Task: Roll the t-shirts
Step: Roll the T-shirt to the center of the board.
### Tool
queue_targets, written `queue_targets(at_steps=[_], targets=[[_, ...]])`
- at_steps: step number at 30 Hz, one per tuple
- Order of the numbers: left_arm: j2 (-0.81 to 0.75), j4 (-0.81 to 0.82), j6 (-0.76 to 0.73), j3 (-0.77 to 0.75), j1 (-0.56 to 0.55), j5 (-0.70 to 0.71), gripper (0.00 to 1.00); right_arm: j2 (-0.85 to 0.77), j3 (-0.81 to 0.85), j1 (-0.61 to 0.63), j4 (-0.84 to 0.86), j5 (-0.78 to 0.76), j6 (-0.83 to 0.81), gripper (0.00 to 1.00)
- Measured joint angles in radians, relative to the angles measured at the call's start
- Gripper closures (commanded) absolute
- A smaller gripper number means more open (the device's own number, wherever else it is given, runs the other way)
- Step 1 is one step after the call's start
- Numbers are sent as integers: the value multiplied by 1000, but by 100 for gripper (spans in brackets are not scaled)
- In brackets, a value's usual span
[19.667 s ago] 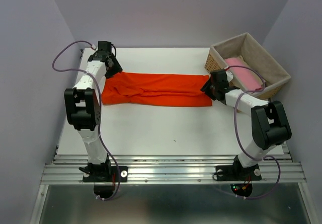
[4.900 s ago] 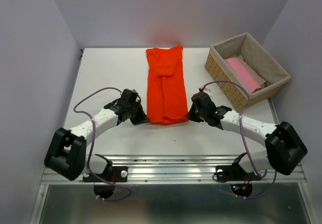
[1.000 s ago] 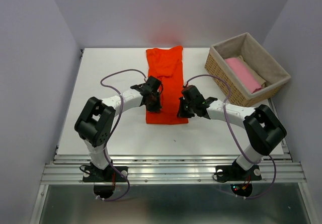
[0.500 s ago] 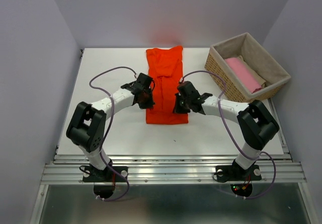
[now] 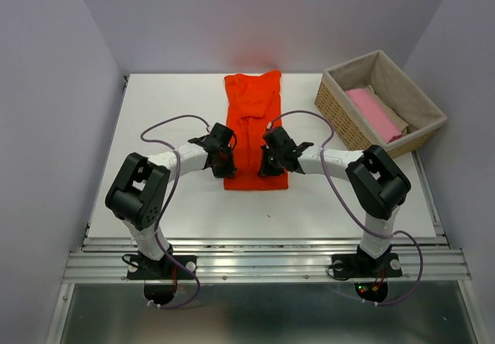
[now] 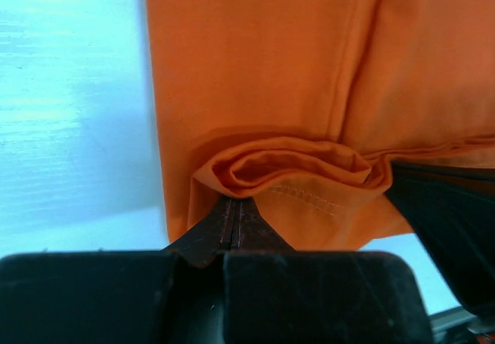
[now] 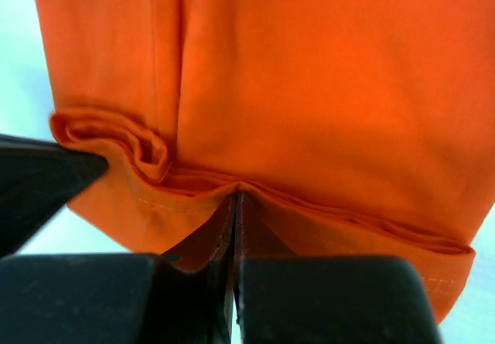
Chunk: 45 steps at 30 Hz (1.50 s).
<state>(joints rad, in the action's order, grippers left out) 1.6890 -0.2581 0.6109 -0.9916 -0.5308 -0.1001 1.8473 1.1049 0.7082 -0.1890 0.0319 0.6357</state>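
**Top external view.** The orange-red t-shirt (image 5: 252, 120) lies as a long narrow strip down the middle of the table (image 5: 155, 120). Its far end reaches close to the table's back edge. Its near end is turned up into a low fold between the two arms. The left gripper (image 5: 225, 161) sits at the left side of that fold and the right gripper (image 5: 268, 161) at the right side, with a little fabric between them. Bare tabletop lies open to the left of the strip and in front of the fold. To the right, a wicker basket (image 5: 338, 106) stands near the far right corner, apart from the strip, and holds a pink t-shirt (image 5: 374, 113).

**Left wrist view.** The left gripper's (image 6: 234, 209) fingers are pressed together, their tips tucked under the turned-up hem and pinching the orange-red cloth. Above them the hem curls into a soft, loose roll (image 6: 290, 166). The shirt's left edge runs straight up the picture, with pale table (image 6: 69, 89) beside it. The dark right gripper (image 6: 448, 228) fills the lower right, touching the roll's end.

**Right wrist view.** The right gripper's (image 7: 234, 203) fingers are likewise closed together on the stitched hem. The roll is tighter at the left, where the left gripper (image 7: 39, 185) reaches in. The fold's right corner lies flat, with a sliver of table (image 7: 483, 298) beyond it.
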Motion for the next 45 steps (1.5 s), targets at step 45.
queue_targets(at_steps=[45], targets=[[-197, -73, 0, 80, -11, 74, 100, -264, -143, 26, 0, -77, 12, 99]])
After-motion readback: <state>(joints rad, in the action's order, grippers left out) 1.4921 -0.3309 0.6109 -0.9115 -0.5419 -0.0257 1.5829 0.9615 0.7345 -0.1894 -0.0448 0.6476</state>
